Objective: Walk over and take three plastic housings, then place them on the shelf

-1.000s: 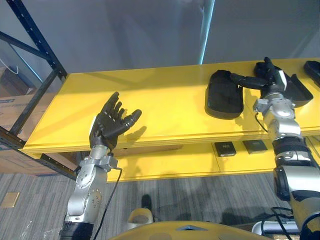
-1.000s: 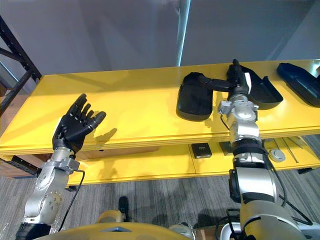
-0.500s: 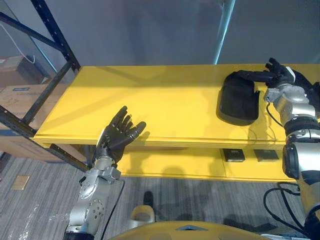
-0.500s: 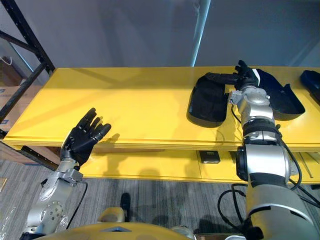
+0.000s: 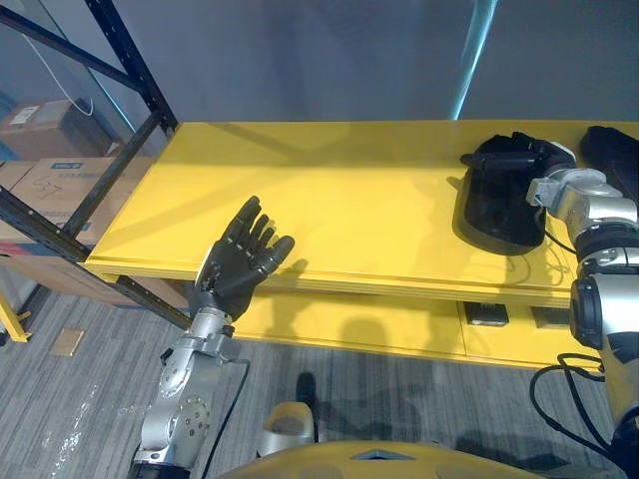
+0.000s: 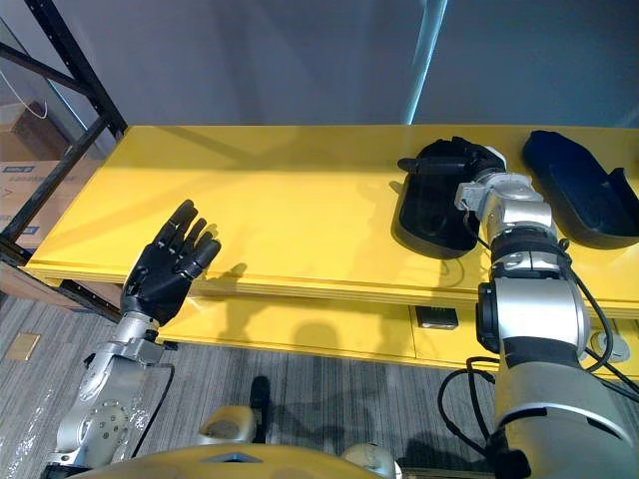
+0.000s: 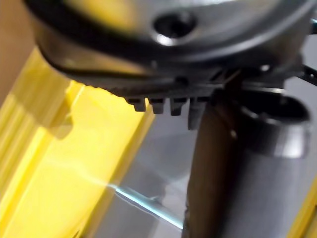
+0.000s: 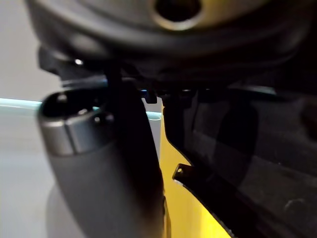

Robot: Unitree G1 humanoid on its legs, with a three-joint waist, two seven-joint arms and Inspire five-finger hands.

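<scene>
Far left: dark rack upright (image 5: pixel 130 62) slants up past the corner of the shelf. Cardboard boxes (image 5: pixel 50 185) sit behind and below it.

Left hand (image 5: pixel 235 267) is raised just in front of the front edge of the yellow shelf (image 5: pixel 329 190), near its left end. Fingers are straight and fanned apart, thumb out to the side, nothing in it and touching nothing. Its wrist view looks past the thumb at yellow board and grey wall.

The middle of the top board is bare yellow. Beneath it is a lower yellow shelf (image 5: pixel 359 324), with a small flat dark piece (image 6: pixel 436 317) lying on it under the right part.

Right of centre: one black plastic housing (image 6: pixel 429 215) lies flat on the top board, hollow side up, long axis running front to back. Right hand (image 6: pixel 451 160) lies over its far end, in contact with the rim. Dark hand against dark plastic: the fingers are spread open and do not grip the housing. The right wrist view shows the housing's black wall close against the thumb, yellow board below.

Far right: second black housing (image 6: pixel 579 190) lies on the same board, beside the first and apart from it, untouched.
</scene>
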